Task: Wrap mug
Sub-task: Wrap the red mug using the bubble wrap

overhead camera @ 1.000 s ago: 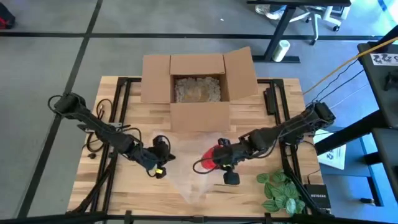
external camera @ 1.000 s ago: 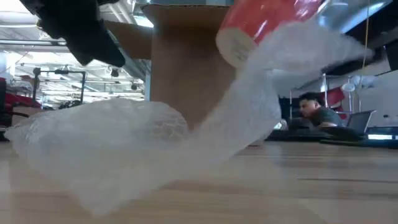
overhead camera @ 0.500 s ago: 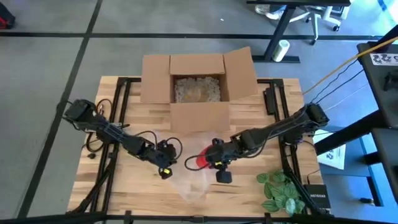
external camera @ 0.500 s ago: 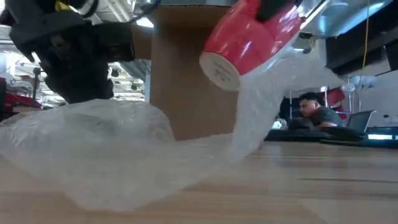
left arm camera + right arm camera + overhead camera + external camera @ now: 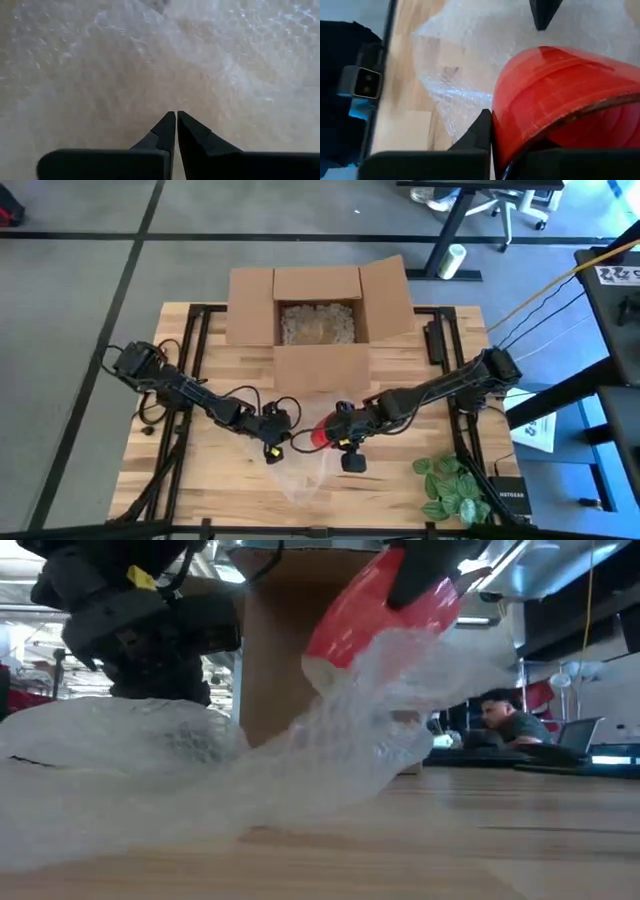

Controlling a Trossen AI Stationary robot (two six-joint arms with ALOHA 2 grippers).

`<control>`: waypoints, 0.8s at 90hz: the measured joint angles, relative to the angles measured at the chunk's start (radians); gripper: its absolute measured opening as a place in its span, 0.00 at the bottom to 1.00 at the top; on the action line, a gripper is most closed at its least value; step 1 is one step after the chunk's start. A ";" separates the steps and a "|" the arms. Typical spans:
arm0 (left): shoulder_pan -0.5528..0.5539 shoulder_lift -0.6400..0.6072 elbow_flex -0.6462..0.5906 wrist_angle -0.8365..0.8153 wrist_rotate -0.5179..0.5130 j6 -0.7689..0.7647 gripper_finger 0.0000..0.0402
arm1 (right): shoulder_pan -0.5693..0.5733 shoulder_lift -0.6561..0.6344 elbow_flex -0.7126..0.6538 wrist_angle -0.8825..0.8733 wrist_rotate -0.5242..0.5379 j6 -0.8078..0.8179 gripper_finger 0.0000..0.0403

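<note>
The right tool point(image 5: 322, 438) grips the red mug point(image 5: 318, 437) tilted above the bubble wrap point(image 5: 305, 472) near the desk's point(image 5: 400, 500) front edge, so the wrap can fold around it. The left tool point(image 5: 176, 120) (fingers pinched together, holding nothing I can see) sits just beside the mug over the wrap, likely to press it flat.

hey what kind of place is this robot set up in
Probably a lab or open workshop. A wooden table stands on grey concrete, with an office chair behind it, and a seated person at a laptop under ceiling lights.

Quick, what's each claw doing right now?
Left gripper: shut, over the bubble wrap, apparently holding nothing.
Right gripper: shut on the red mug.
</note>
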State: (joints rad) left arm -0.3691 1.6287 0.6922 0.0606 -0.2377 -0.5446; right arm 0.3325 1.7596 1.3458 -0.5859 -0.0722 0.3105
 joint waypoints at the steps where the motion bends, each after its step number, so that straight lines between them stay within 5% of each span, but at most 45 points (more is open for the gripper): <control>1: 0.000 0.000 0.000 -0.003 0.000 -0.003 0.00 | 0.000 0.003 0.000 -0.003 0.001 -0.001 0.00; 35: -0.087 -0.018 0.005 -0.151 0.280 -0.269 0.00 | 0.000 0.048 -0.001 -0.163 0.001 0.022 0.00; 59: -0.225 -0.183 0.022 -0.139 0.288 -0.335 0.00 | 0.000 0.048 -0.001 -0.211 0.001 0.021 0.00; 72: -0.270 -0.266 0.023 -0.165 0.159 -0.334 0.00 | 0.000 0.047 -0.001 -0.159 0.000 -0.001 0.00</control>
State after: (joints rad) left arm -0.6395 1.3625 0.7151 -0.1042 -0.0786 -0.8783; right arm 0.3328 1.8064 1.3449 -0.7449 -0.0721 0.3096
